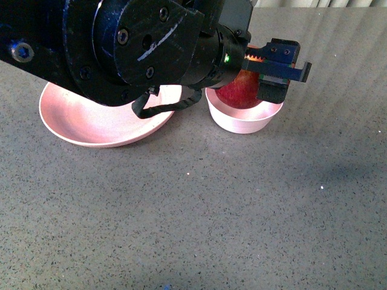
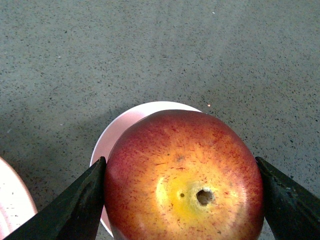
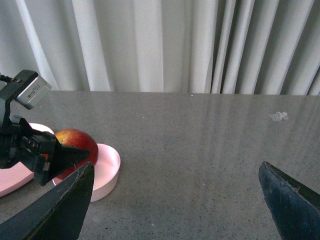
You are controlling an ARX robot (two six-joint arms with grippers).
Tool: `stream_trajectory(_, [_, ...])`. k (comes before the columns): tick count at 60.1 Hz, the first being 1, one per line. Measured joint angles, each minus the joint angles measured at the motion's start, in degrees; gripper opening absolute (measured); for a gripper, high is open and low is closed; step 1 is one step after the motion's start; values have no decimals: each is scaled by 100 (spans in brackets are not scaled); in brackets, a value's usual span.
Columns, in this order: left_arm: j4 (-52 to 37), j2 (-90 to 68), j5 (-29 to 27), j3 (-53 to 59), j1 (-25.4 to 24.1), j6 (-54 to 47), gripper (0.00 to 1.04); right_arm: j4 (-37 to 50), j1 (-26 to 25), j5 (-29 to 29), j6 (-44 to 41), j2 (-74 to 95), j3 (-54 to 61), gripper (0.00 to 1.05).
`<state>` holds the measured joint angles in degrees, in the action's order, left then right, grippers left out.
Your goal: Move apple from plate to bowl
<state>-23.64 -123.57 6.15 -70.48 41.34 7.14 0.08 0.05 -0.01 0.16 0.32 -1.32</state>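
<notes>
Apple (image 2: 182,170) in left hand (image 2: 180,162), dimple (image 2: 204,196) only in left wrist view

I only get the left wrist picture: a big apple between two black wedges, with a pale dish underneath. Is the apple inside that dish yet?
Observer: In the front view the apple is partly below the rim of the bowl. Whether it touches the bottom is hidden.
Operator: And where's the plate?
Observer: The plate lies close beside the bowl, on the robot's left of it, partly hidden behind the left arm.
Operator: What about the other hand?
Observer: The right hand is open and holds nothing, above bare table off to the bowl's side.
</notes>
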Motion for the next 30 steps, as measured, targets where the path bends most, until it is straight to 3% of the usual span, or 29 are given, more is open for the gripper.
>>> stream_trajectory(30, [4,-31,-15,0,24,-4,76,0,0,2,0,0,0,96])
